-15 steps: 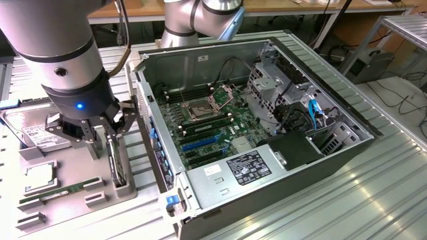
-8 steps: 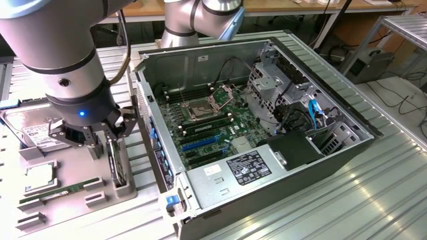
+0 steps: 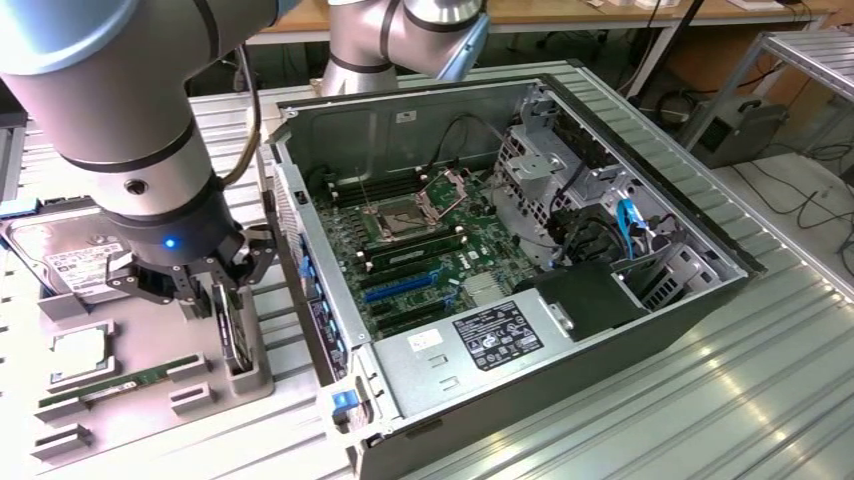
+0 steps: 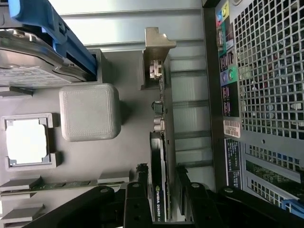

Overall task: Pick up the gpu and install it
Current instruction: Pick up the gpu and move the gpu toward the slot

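The gpu (image 3: pixel 238 338) stands on edge in a slot of the grey fixture tray (image 3: pixel 134 425), at the exterior view's left, beside the open computer case (image 3: pixel 334 130). In the wrist view the gpu (image 4: pixel 159 137) appears edge-on, with its silver end bracket (image 4: pixel 158 42) at the far end. My gripper (image 3: pixel 220 297) hangs right over the card and is open. In the wrist view my gripper (image 4: pixel 161 168) straddles the card, one black finger (image 4: pixel 135 199) on each side, with a small gap between each and the card. Inside the case lies the motherboard (image 3: pixel 427 250) with blue slots (image 3: pixel 400 288).
On the fixture tray lie a silver hard drive (image 3: pixel 80 262) in a blue bracket (image 4: pixel 57 28), a CPU (image 3: pixel 80 350) and a thin green RAM stick (image 3: pixel 114 385). A grey block (image 4: pixel 90 111) stands beside the card. The case's perforated rear panel (image 4: pixel 266 71) is close to the card.
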Action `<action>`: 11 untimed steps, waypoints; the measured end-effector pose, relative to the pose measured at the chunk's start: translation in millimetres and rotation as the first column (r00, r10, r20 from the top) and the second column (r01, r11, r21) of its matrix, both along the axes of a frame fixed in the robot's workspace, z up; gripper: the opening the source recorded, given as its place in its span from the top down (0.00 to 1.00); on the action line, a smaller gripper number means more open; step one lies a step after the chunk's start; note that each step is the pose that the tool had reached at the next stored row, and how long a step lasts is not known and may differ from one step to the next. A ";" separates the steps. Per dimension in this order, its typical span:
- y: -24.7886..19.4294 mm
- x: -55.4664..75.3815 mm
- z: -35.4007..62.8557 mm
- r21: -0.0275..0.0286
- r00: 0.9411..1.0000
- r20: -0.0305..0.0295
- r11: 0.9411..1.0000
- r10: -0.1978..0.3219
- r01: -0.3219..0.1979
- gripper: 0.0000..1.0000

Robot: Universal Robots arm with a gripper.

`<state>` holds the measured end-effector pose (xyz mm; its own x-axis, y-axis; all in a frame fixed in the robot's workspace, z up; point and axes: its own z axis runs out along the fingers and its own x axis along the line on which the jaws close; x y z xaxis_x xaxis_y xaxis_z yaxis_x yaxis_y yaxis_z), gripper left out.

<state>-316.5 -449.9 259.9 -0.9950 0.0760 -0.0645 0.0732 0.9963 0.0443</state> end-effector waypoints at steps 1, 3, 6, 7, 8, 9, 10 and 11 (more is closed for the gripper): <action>0.2 0.0 -2.1 0.000 1.000 0.002 1.000 0.000 0.000 0.64; 0.9 0.0 -5.2 0.000 1.000 0.002 1.000 0.000 0.000 0.64; 2.7 0.0 -8.5 0.002 1.000 0.002 1.000 0.000 0.000 0.64; 3.4 -0.1 -9.3 0.002 1.000 0.002 1.000 0.000 0.000 0.64; 4.5 -0.2 -10.5 0.003 1.000 0.003 1.000 0.000 0.000 0.64; 5.3 -0.4 -11.1 0.004 1.000 0.003 1.000 0.000 0.000 0.64; 6.1 -0.6 -11.5 0.004 1.000 0.003 1.000 0.000 0.000 0.64; 6.7 -1.1 -11.8 0.005 1.000 0.003 1.000 0.000 0.000 0.64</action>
